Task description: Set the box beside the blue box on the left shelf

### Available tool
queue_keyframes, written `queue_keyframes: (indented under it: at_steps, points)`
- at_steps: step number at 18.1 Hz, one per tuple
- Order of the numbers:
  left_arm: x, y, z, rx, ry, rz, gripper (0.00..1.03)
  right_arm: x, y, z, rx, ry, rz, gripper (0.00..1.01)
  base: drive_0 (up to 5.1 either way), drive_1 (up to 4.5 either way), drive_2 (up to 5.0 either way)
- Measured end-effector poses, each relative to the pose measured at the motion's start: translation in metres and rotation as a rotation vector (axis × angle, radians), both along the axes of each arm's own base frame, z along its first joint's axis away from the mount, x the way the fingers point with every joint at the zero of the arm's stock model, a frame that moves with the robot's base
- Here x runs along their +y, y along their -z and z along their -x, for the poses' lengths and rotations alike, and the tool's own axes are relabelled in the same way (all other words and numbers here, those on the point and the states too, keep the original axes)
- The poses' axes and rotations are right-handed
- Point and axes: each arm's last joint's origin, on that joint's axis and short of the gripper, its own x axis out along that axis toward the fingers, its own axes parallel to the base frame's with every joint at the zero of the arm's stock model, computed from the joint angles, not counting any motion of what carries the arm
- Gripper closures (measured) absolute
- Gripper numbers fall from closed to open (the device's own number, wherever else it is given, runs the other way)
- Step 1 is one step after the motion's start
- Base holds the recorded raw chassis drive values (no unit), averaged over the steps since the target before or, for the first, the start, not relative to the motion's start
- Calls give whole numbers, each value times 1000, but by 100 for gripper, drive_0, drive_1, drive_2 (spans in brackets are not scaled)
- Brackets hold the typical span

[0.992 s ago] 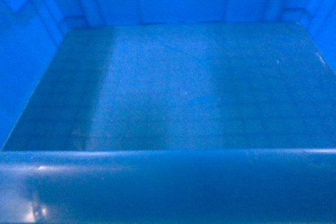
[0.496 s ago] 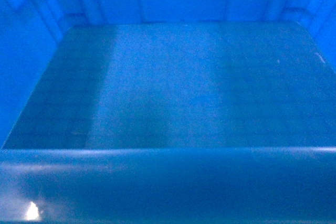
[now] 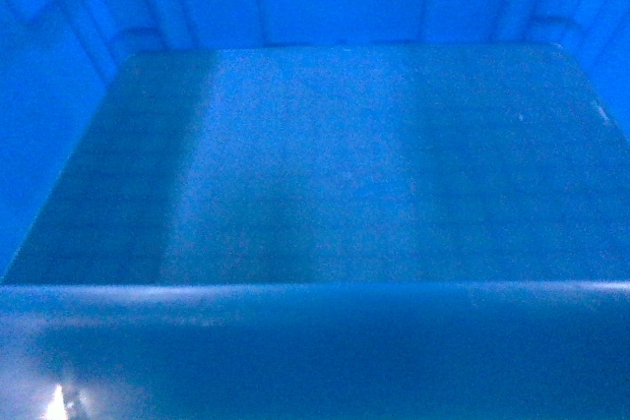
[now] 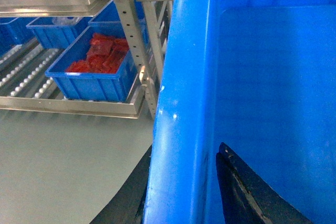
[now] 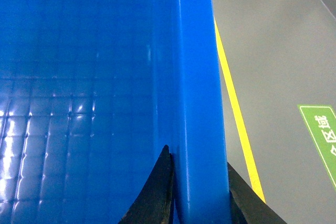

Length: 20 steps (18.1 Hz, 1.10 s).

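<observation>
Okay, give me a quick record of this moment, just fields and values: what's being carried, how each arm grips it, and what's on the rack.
carried item: blue box, empty, filling the head view
left gripper: shut on the box's left rim, one finger outside, one inside
right gripper: shut on the box's right rim, fingers either side
left shelf: roller deck, seen to the left in the left wrist view
on shelf: blue crate holding red parts
floor: grey, with a yellow line

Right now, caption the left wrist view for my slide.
Left gripper clamps the blue crate's rim; beyond, a flow rack holds a bin of red parts.
</observation>
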Motion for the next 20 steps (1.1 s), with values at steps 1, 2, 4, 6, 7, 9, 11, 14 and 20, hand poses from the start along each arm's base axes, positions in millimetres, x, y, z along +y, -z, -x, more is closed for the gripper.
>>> queue_keyframes:
  at_steps: [1,2,4,6,7,9,11,14,20]
  points:
    - [0,0,0,-2,0,3,73,0,-1,0,-7,-1,-4,89,0,0,0]
    - [0,0,0,2,-1,-4,73,1,1,-2,6,-1,2,89,0,0,0]
    - [0,0,0,1,0,1,73,0,0,0,-1,0,-1,89,0,0,0]
    - [0,0,0,1,1,2,73,0,0,0,3,3,3,89,-499,241,241]
    - [-1,0,0,1,5,3,73,-1,0,1,0,4,3,89,-491,254,254]
    - [-1,0,0,-2,3,6,73,0,-1,1,-5,3,1,89,-466,279,279]
    - [-1,0,0,-1,4,5,73,-1,0,1,-2,3,2,89,-486,260,260]
    - [-1,0,0,3,2,2,73,0,0,0,-1,3,2,89,-511,235,235]
    - [-1,0,0,2,2,0,73,0,0,0,0,2,1,89,-504,241,241]
